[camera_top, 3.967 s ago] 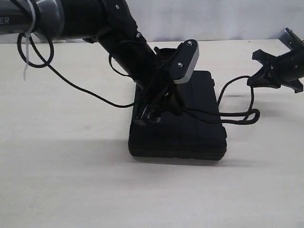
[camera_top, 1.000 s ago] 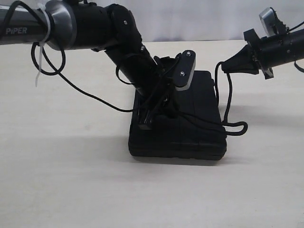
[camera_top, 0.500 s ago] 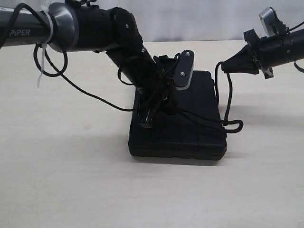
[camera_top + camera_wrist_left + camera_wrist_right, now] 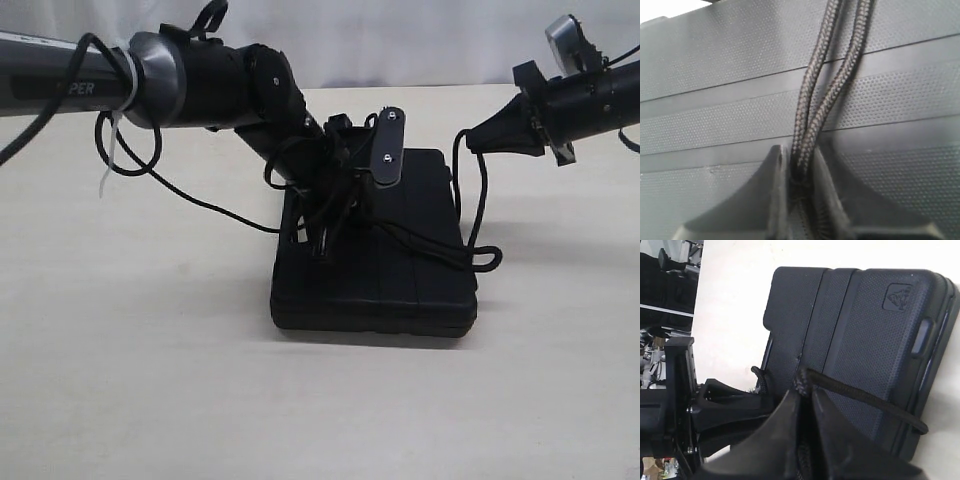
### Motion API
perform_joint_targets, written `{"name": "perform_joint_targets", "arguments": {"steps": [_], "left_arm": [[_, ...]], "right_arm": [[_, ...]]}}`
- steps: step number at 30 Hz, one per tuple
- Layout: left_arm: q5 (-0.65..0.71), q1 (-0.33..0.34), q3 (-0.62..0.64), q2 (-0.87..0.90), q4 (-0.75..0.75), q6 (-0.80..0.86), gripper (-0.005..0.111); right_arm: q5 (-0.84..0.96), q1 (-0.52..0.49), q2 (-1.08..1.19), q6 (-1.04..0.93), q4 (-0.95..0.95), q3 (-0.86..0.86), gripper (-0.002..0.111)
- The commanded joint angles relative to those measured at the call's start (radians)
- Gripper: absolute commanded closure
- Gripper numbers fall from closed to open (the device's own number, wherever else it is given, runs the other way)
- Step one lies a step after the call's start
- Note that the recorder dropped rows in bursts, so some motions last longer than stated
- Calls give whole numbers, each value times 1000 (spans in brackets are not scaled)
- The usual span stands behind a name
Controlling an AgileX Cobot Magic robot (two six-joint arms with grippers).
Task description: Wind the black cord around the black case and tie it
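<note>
Strands of the black cord (image 4: pixel 812 100) run side by side over the ribbed lid of the black case (image 4: pixel 715 75); the left gripper (image 4: pixel 799 190) pinches both tight, likely so they cannot slip; the right gripper (image 4: pixel 478 140) is closed on the cord too, held up past the case's right edge, probably to pull it snug; the case sits mid-table (image 4: pixel 150 380).
</note>
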Motion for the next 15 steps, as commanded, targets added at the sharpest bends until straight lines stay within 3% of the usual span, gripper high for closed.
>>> {"name": "perform_joint_targets", "arguments": {"steps": [1,5,15], "left_arm": [[-12,5,-7,-4,-2,-10,107],[83,5,-7,-24,55,-40,107],[15,5,-7,-40,103,-106,107]], "right_arm": [[9,1,-10,14,34,-7,104],[9,-1,-10,15,61,-7,104],[9,-3,-10,39,76,-7,104]]}}
